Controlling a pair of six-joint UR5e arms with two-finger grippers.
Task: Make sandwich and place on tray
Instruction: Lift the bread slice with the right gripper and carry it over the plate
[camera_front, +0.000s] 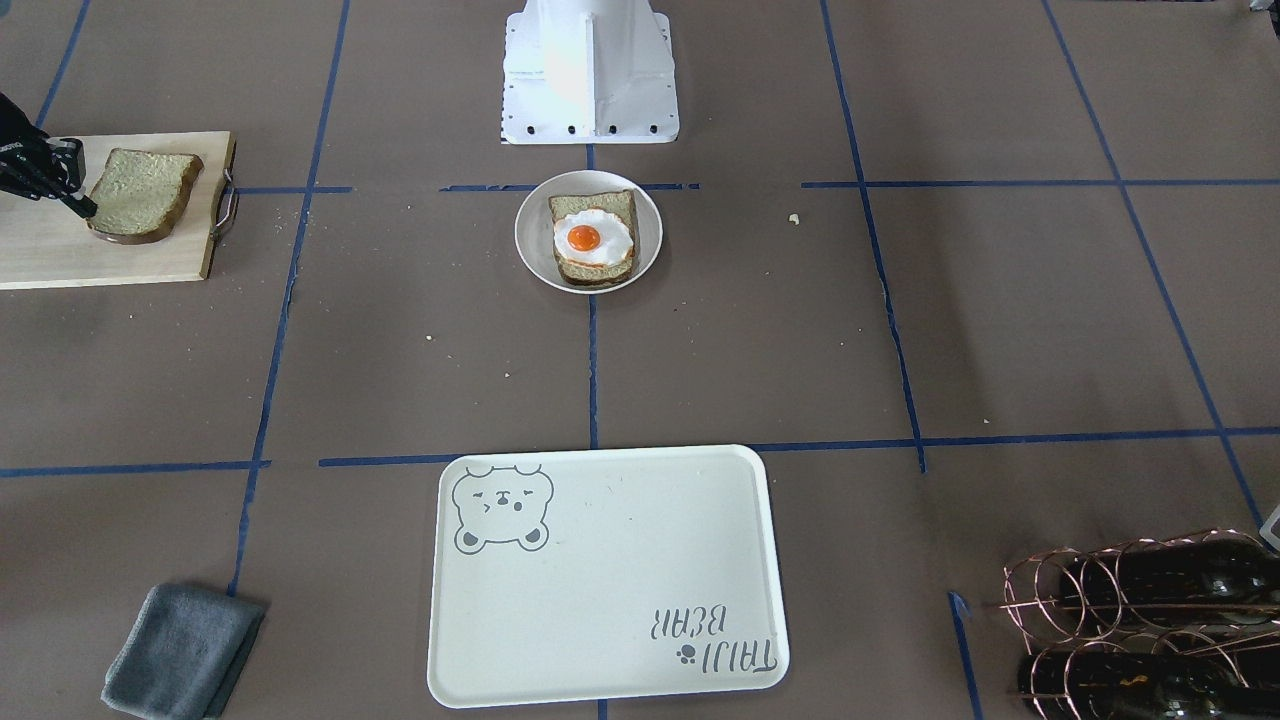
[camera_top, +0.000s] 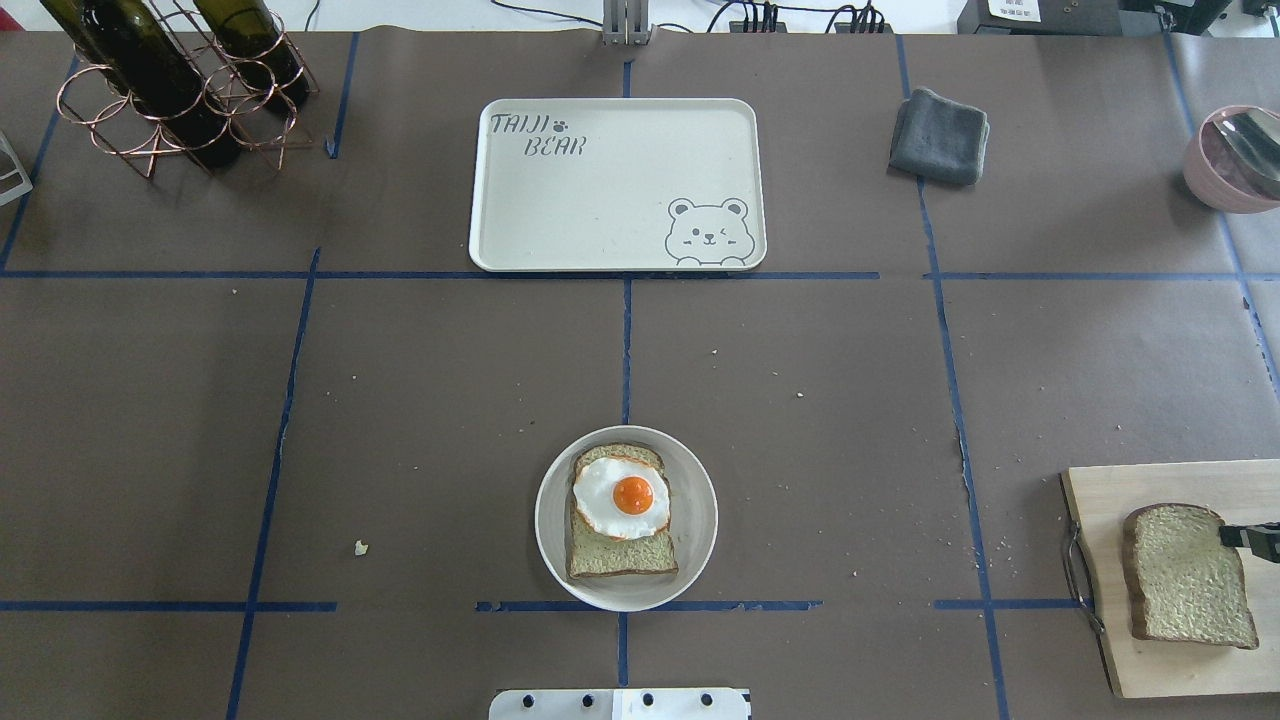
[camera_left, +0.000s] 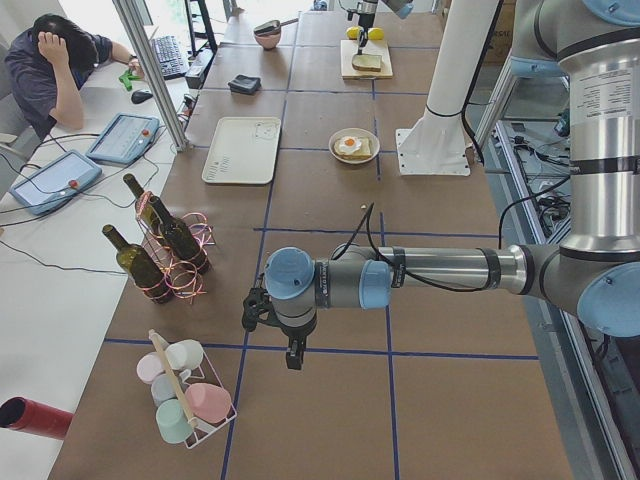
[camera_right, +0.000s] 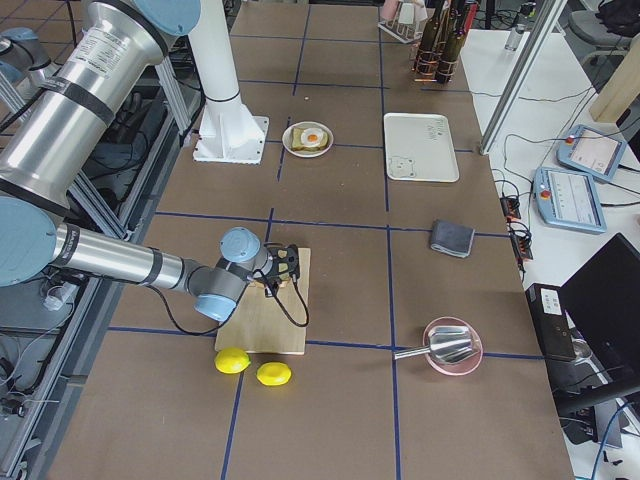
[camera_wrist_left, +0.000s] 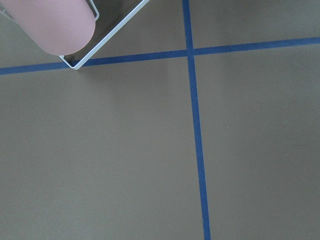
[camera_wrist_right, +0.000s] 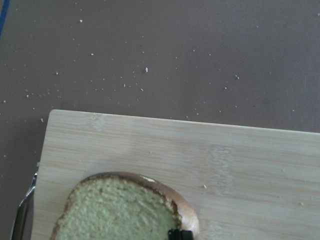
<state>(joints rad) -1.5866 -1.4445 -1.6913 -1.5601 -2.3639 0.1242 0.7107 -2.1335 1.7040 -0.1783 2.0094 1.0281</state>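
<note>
Surface (camera_top: 400, 400): brown paper; your carry is long.
Tray (camera_top: 600, 230): far centre, bare.
Board (camera_top: 1170, 485): right; top slice (camera_top: 1185, 575) may slip from an edge pinch.
Plate (camera_top: 700, 520): near centre; egg (camera_top: 622, 497) could slide off bread (camera_top: 620, 555).
Right tool (camera_front: 80, 207): at crust; grip unclear.
Left tool (camera_left: 292, 358): empty; whether open or closed unclear.

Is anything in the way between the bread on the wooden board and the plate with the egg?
No, nothing visible. Between the bread slice on the cutting board and the plate lies only brown table with tape lines. The right gripper is at the slice's edge.

Brown table (camera_top: 450, 400), blue tape grid (camera_top: 627, 340)
</note>
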